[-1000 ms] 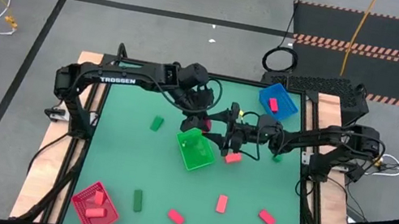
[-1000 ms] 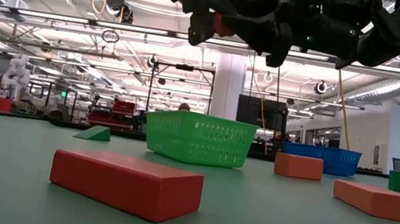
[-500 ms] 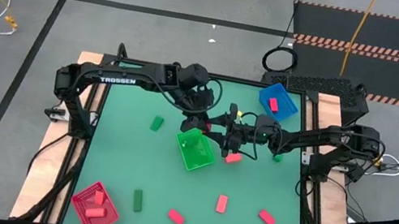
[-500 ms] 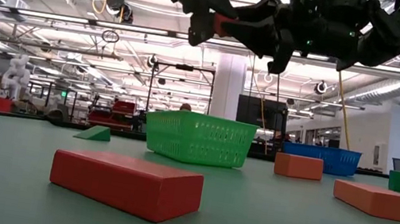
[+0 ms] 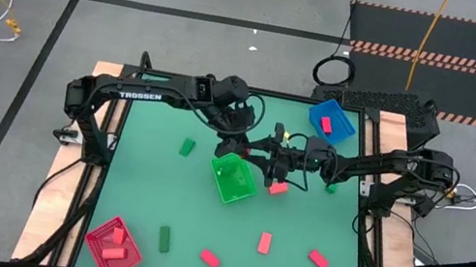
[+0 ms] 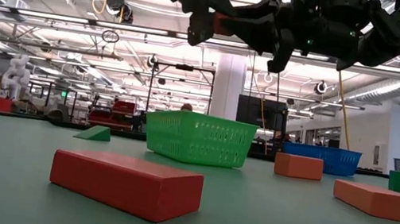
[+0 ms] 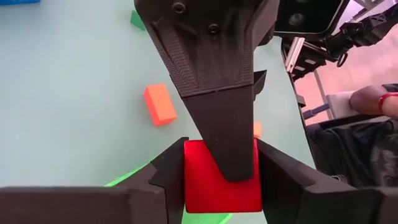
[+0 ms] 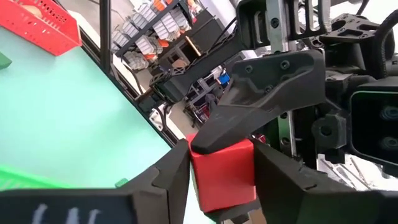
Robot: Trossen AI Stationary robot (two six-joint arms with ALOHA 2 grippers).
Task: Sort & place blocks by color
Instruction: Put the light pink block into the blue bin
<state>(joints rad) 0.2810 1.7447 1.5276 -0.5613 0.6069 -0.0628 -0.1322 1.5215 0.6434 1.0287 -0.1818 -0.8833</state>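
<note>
Left wrist view: both grippers pinch red block (image 7: 221, 180) (high view hides it)

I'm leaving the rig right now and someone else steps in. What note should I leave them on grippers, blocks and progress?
Both grippers meet in mid-air above the green bin, each closed on the same red block: left gripper, right gripper. A handover is under way.
Done: two red blocks lie in the red bin; one red block sits in the blue bin.
Left: four red blocks and three green blocks lie loose on the table, and the green bin looks empty.
</note>
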